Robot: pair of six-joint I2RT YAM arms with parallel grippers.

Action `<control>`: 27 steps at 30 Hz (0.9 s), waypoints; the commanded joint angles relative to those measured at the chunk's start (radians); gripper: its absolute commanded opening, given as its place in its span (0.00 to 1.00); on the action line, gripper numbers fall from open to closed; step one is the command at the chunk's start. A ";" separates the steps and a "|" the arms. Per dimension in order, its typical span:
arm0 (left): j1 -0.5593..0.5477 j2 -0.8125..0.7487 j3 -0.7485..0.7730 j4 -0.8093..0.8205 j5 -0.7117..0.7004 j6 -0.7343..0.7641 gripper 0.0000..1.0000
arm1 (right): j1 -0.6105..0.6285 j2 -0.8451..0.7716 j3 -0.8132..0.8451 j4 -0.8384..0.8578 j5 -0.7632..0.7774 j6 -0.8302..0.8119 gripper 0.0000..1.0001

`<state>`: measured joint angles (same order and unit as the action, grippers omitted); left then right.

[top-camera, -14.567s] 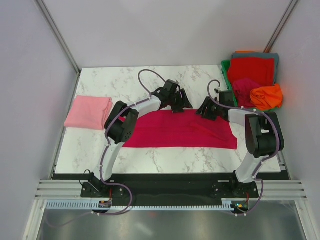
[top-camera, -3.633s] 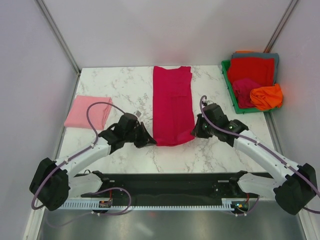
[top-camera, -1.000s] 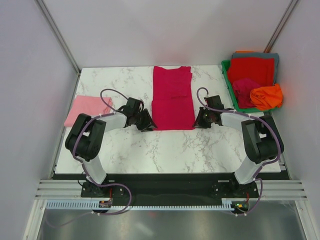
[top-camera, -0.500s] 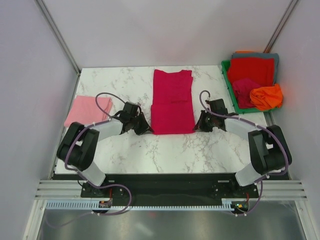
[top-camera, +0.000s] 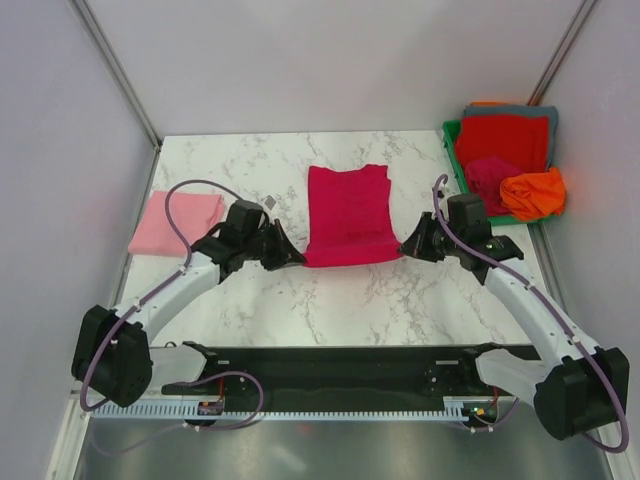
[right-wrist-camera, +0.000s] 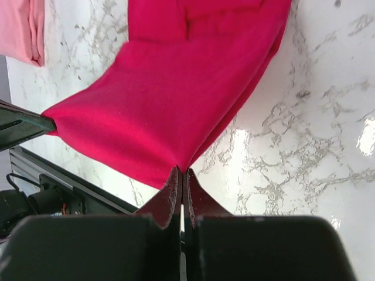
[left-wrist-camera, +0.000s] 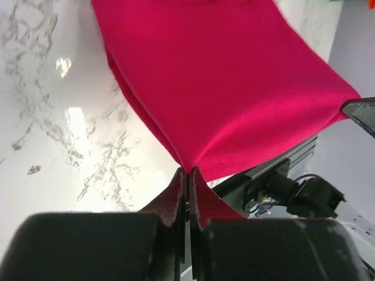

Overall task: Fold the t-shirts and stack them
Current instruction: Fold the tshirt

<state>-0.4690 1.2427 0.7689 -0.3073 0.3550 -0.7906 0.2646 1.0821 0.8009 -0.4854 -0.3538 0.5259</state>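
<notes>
A deep crimson t-shirt [top-camera: 348,213], folded into a narrow strip, has its near end lifted off the marble table [top-camera: 340,300] and stretched taut between both grippers. My left gripper [top-camera: 298,258] is shut on its near left corner [left-wrist-camera: 186,167]. My right gripper [top-camera: 405,248] is shut on its near right corner [right-wrist-camera: 181,168]. The shirt's far end still lies on the table. A light pink folded t-shirt [top-camera: 176,222] lies flat at the left edge. More t-shirts, red [top-camera: 502,140], magenta [top-camera: 488,180], orange [top-camera: 533,192] and grey, are piled in the bin.
The green bin [top-camera: 456,170] stands at the back right corner with shirts hanging over its rim. Grey walls close in the table at the back and sides. The black base rail [top-camera: 340,365] runs along the near edge.
Both grippers pinched the near corners of the crimson shirt, then raised them and drew them towards the near edge. The shirt's far end slid nearer. The arms have spread apart.
</notes>
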 commanded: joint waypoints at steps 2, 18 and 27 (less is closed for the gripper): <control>0.049 0.003 0.165 -0.107 0.007 0.045 0.02 | -0.005 0.057 0.174 -0.059 0.078 -0.026 0.00; 0.204 0.576 0.737 -0.164 0.082 0.086 0.02 | -0.088 0.675 0.724 -0.038 0.116 -0.006 0.00; 0.257 1.088 1.297 -0.193 0.194 0.011 0.40 | -0.136 1.140 1.153 -0.013 0.093 0.078 0.54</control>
<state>-0.2348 2.1715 1.8900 -0.4900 0.4850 -0.7536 0.1513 2.0846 1.8183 -0.5346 -0.2729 0.5537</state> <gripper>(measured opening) 0.298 0.294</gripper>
